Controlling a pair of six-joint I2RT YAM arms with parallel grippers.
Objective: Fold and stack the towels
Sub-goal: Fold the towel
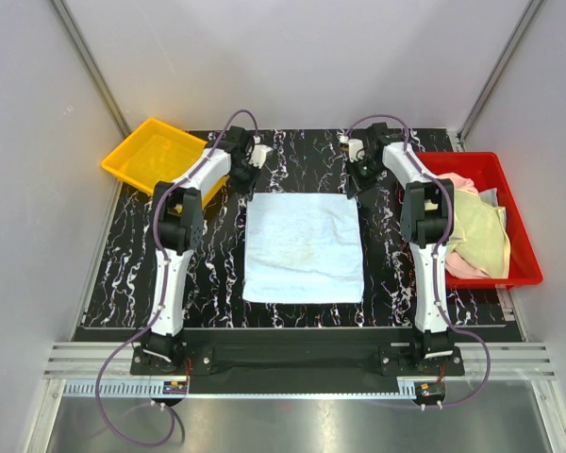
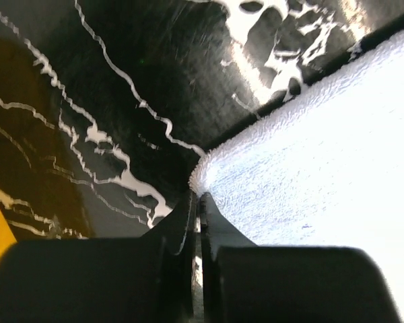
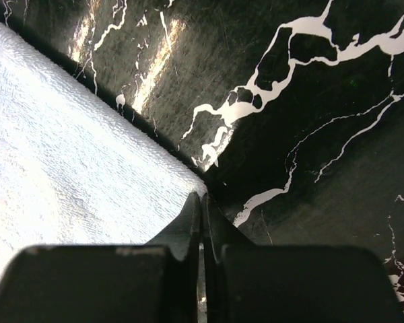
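A light blue towel (image 1: 304, 247) lies spread flat in the middle of the black marbled table. My left gripper (image 1: 252, 187) is at its far left corner. In the left wrist view the jaws of this gripper (image 2: 198, 196) are closed, with the towel's (image 2: 323, 168) corner pinched at their tips. My right gripper (image 1: 357, 185) is at the far right corner. In the right wrist view the jaws of this gripper (image 3: 202, 195) are closed on the tip of the towel's (image 3: 67, 155) corner. Both corners are low, at the table.
A yellow bin (image 1: 123, 162) stands at the far left. A red bin (image 1: 524, 269) at the right holds crumpled cream (image 1: 479, 236) and pink towels. Grey walls enclose the table on three sides.
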